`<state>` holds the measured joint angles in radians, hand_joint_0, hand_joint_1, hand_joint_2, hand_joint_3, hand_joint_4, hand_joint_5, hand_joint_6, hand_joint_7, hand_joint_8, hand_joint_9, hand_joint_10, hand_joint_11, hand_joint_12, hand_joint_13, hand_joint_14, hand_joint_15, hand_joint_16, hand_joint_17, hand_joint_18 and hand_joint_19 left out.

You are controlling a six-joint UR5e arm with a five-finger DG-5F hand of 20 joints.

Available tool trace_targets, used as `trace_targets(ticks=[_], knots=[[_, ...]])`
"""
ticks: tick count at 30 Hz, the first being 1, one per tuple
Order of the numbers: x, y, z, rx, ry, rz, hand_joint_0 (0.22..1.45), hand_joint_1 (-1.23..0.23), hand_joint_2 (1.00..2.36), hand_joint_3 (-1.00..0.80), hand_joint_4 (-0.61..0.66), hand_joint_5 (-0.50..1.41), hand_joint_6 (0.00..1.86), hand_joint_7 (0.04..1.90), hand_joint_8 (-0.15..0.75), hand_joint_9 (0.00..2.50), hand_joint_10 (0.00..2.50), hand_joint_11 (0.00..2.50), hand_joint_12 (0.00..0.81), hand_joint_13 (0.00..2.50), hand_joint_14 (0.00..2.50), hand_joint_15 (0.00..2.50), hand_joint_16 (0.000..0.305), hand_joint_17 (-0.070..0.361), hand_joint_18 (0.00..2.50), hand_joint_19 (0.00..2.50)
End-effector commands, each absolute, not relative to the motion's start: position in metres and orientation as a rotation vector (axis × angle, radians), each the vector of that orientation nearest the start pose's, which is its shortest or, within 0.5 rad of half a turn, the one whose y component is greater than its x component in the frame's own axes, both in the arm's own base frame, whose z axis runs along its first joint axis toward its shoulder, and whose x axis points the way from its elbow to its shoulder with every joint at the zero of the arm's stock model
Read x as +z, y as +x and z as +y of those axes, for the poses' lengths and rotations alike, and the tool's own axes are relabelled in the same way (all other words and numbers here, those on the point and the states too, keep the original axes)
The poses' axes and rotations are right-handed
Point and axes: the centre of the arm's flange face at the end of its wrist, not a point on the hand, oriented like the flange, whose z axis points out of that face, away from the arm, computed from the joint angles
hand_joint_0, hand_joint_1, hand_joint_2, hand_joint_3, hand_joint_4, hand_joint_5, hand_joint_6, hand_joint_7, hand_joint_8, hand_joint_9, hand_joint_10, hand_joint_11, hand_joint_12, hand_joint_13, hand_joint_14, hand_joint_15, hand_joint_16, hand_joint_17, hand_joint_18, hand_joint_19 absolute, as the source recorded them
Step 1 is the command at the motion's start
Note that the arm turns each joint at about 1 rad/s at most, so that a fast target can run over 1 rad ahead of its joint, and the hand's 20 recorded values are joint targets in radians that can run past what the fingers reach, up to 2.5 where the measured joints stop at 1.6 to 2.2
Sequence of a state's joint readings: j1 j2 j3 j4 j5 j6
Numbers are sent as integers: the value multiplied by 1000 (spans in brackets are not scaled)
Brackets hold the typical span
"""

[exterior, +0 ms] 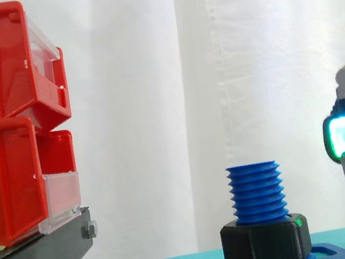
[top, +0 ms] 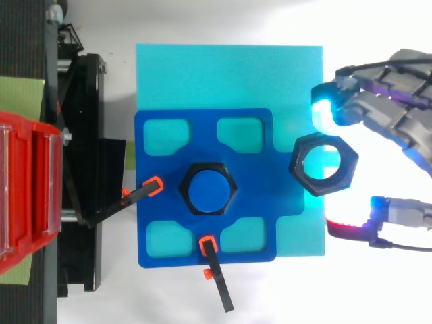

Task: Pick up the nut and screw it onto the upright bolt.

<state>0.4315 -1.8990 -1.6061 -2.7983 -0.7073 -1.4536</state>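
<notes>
Nut (top: 324, 164) pinched in the hand (top: 388, 118) — top view: beside the bolt (exterior: 256, 192); side view: thread-high.

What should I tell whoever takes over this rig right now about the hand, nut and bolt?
Hand: shut on the loose black hexagonal nut, lifted clear of the base, right of the bolt in the side view.
Upright blue threaded bolt: stands on the blue fixture plate, a black hexagonal collar round its foot.
Done: nut picked up.
Left: carry it over the bolt, lower it, screw it on.
</notes>
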Motion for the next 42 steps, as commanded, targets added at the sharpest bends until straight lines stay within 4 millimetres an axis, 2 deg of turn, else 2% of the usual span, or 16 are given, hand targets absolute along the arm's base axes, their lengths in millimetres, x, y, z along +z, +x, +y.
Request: trace_targets(ticks=[1, 3, 8, 12, 17, 26, 27, 28, 29, 36, 38, 42], knots=[[339, 598, 41, -251, 432, 1515, 556, -796, 1005, 92, -92, -64, 850, 1317, 319, 939, 0, 0, 344, 760, 0, 0, 49, 110, 744, 50], [343, 597, 39, -247, 439, 1504, 556, -797, 1005, 91, -92, -64, 850, 1318, 319, 936, 0, 5, 345, 761, 0, 0, 49, 111, 744, 47], [378, 614, 32, -187, 450, 1439, 556, -798, 1005, 87, -86, -65, 849, 1318, 320, 935, 0, 9, 343, 761, 0, 0, 49, 111, 755, 52], [390, 623, 31, -129, 412, 1411, 556, -797, 1005, 87, -84, -64, 848, 1322, 322, 935, 0, 5, 346, 762, 0, 0, 49, 111, 754, 52], [399, 635, 22, -98, 411, 1327, 555, -797, 1006, 87, -84, -64, 848, 1313, 321, 932, 0, 0, 347, 762, 0, 0, 49, 111, 755, 52], [370, 665, 20, -74, 401, 1272, 555, -795, 1005, 82, -77, -64, 847, 1312, 322, 934, 0, 0, 344, 762, 0, 0, 49, 111, 755, 52], [371, 667, 20, -72, 402, 1266, 555, -794, 1005, 82, -77, -64, 847, 1313, 323, 933, 2, 0, 346, 761, 0, 0, 49, 111, 754, 52], [357, 674, 20, -74, 399, 1273, 555, -794, 1005, 82, -75, -65, 847, 1321, 321, 931, 0, 0, 344, 762, 0, 0, 49, 111, 756, 51], [356, 676, 20, -70, 397, 1271, 555, -794, 1006, 82, -75, -65, 847, 1322, 323, 931, 0, 0, 346, 762, 0, 0, 49, 111, 755, 52], [354, 678, 18, -78, 385, 1274, 554, -792, 1005, 81, -69, -65, 847, 1319, 323, 932, 0, 0, 345, 765, 0, 0, 49, 111, 756, 57], [344, 681, 25, -77, 359, 1292, 554, -792, 1005, 81, -69, -65, 846, 1319, 324, 933, 0, 4, 347, 765, 0, 0, 49, 111, 756, 51], [336, 683, 26, -78, 357, 1303, 554, -792, 1005, 77, -67, -65, 846, 1319, 322, 935, 0, 0, 346, 764, 0, 0, 49, 111, 754, 52]])
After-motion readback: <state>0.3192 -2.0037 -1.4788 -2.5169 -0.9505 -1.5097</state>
